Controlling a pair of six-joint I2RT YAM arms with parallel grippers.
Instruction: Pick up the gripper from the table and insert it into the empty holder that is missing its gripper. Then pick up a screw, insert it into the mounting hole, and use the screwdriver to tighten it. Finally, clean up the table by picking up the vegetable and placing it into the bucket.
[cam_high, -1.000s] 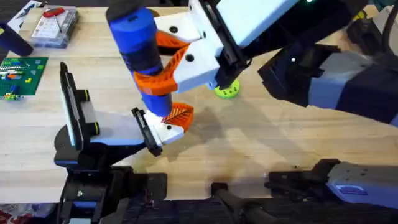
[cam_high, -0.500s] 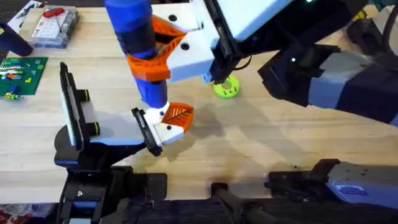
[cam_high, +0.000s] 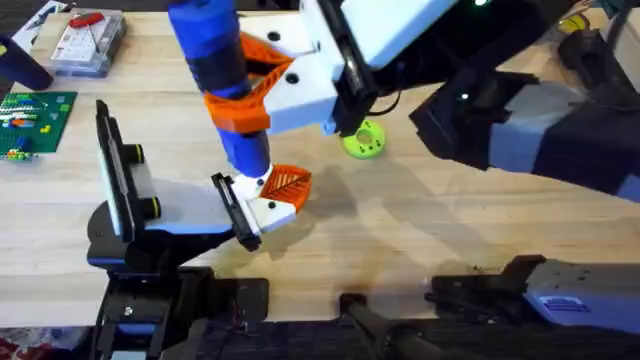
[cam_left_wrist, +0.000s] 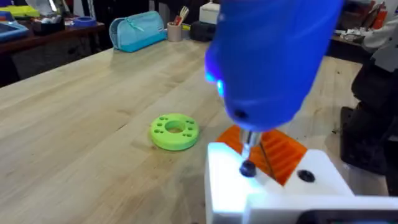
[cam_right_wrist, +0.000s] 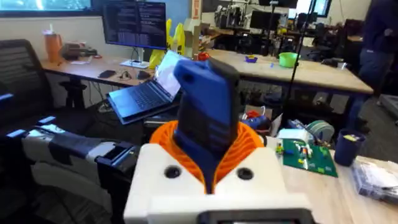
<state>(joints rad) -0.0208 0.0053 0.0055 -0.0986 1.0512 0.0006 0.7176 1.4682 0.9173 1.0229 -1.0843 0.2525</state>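
The blue screwdriver (cam_high: 222, 80) stands nearly upright with my right gripper (cam_high: 248, 92) shut around its body. Its thin tip (cam_left_wrist: 249, 149) rests on a dark screw (cam_left_wrist: 247, 168) in the small white gripper (cam_high: 272, 200), whose orange ribbed finger (cam_left_wrist: 280, 152) points to the right. That gripper sits on the black holder (cam_high: 236, 212) at the end of the grey-white arm (cam_high: 185, 212). From the right wrist, the screwdriver (cam_right_wrist: 208, 115) rises between the orange fingers (cam_right_wrist: 249, 149). The vegetable and the bucket are out of view.
A lime-green disc (cam_high: 364, 142) lies on the table (cam_high: 420, 230) just right of the work spot. A clear parts box (cam_high: 88, 42) and a green board (cam_high: 30, 120) sit at the far left. A second black bracket (cam_high: 112, 170) stands at the left.
My right gripper has shifted a little toward the far side with the screwdriver, which now stands straighter over the small gripper. Little has moved in the last half second.
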